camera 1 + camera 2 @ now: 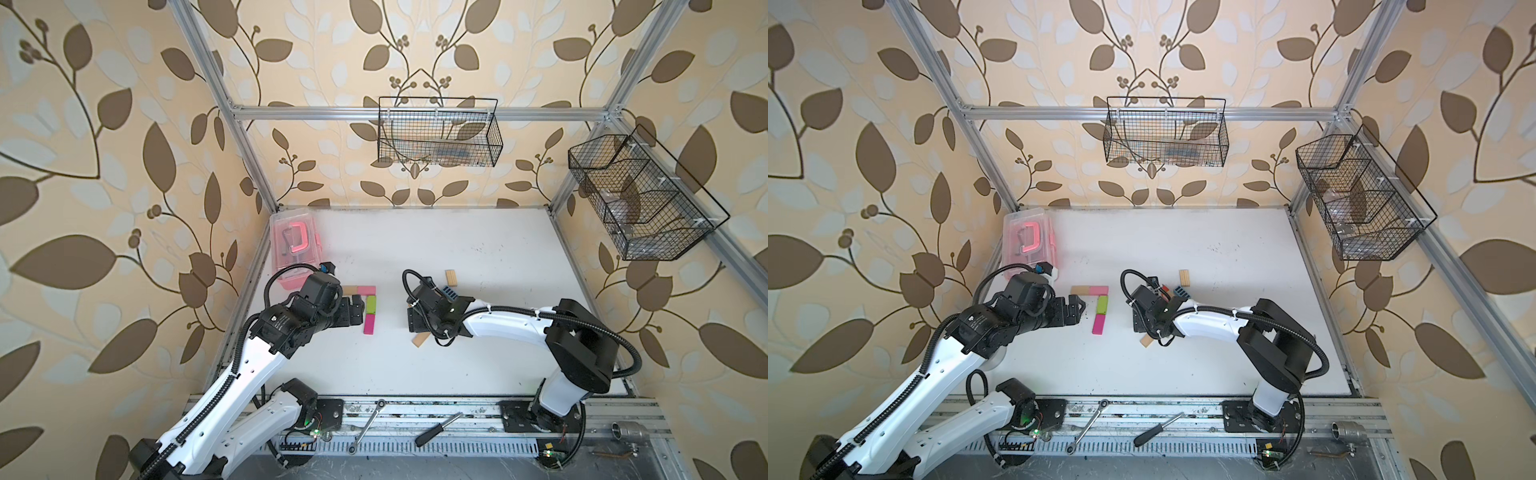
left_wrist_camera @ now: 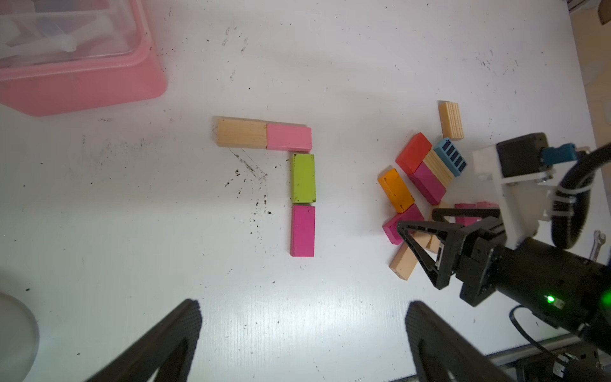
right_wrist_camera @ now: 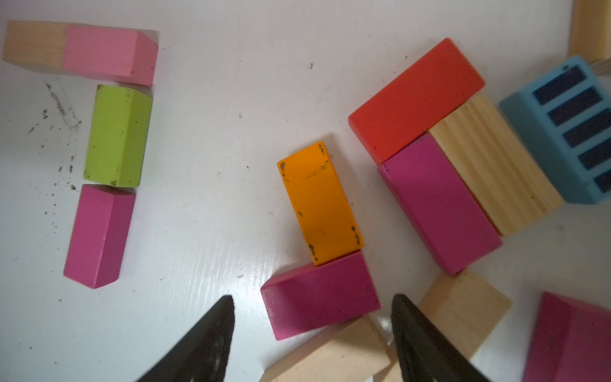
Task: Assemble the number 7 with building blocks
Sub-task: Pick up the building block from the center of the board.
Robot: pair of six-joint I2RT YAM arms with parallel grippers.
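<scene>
My left jaws hang spread wide, gripping nothing. My right jaws stand released astride a magenta block — clear of both sides. Mid-frame in a top view, on the bench, the 7 runs upward: magenta stem block, lime block, pink block, wood block.

At least fourteen building blocks were visible, in seven kinds.
Five plain wood blocks, four magenta blocks, and one each: pink block, lime green block, red block, orange block, striped blue block.
</scene>
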